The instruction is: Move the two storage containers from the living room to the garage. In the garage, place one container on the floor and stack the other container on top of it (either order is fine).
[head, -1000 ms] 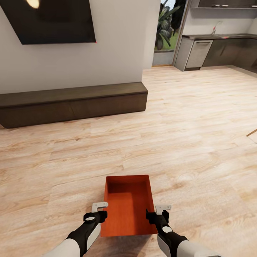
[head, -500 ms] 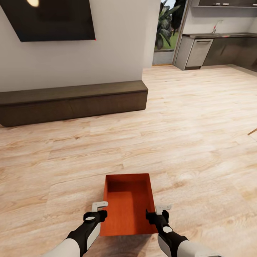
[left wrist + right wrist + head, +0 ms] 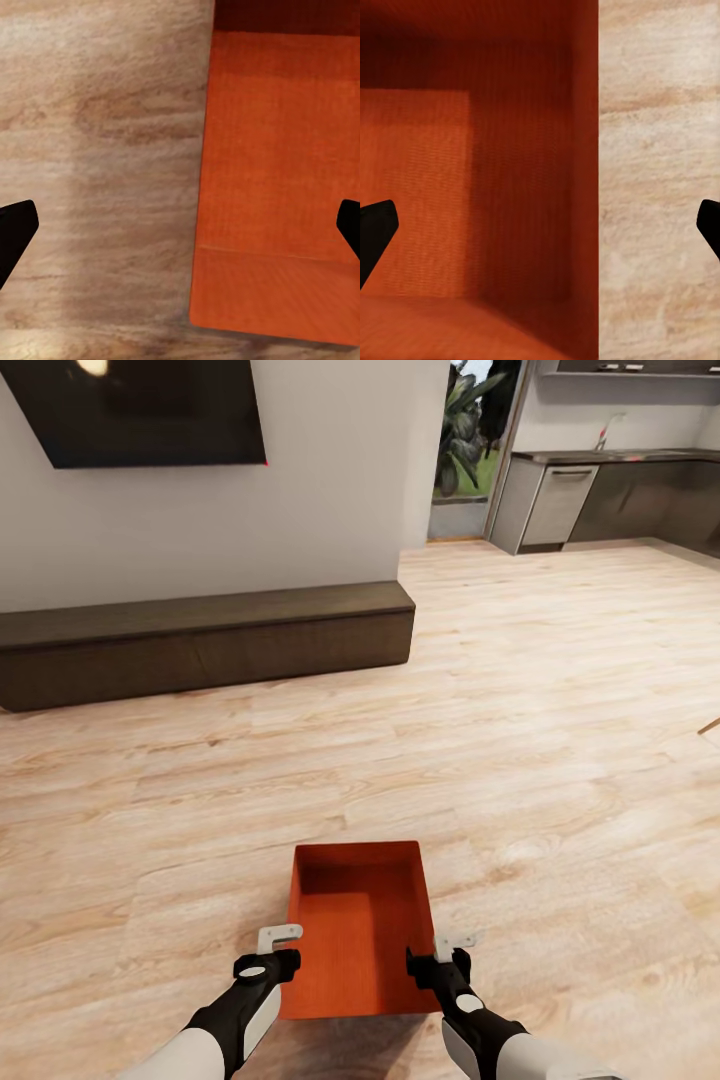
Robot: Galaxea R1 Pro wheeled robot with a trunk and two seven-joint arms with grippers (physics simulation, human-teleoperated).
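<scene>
One orange-red storage container (image 3: 358,930), open-topped and empty, lies low over the pale wood-plank floor (image 3: 500,740) of the living room, right in front of me. I cannot tell whether it rests on the planks or hangs just above them. My left gripper (image 3: 285,950) is open astride its left long wall, and my right gripper (image 3: 440,952) is open astride the right wall. In the left wrist view the container (image 3: 285,187) fills one side, with the gripper (image 3: 180,229) spread wide. The right wrist view looks into the container (image 3: 472,187) past the spread gripper (image 3: 540,229).
A long low dark-brown cabinet (image 3: 200,640) runs along the white wall under a black TV (image 3: 150,410). Far right lies the kitchen with grey cabinets (image 3: 600,500), beside an opening onto plants (image 3: 465,450). A wooden tip (image 3: 710,727) pokes in at the right edge.
The whole picture has shifted slightly upward, so the camera has moved. Both grippers keep their places at the container's walls.
</scene>
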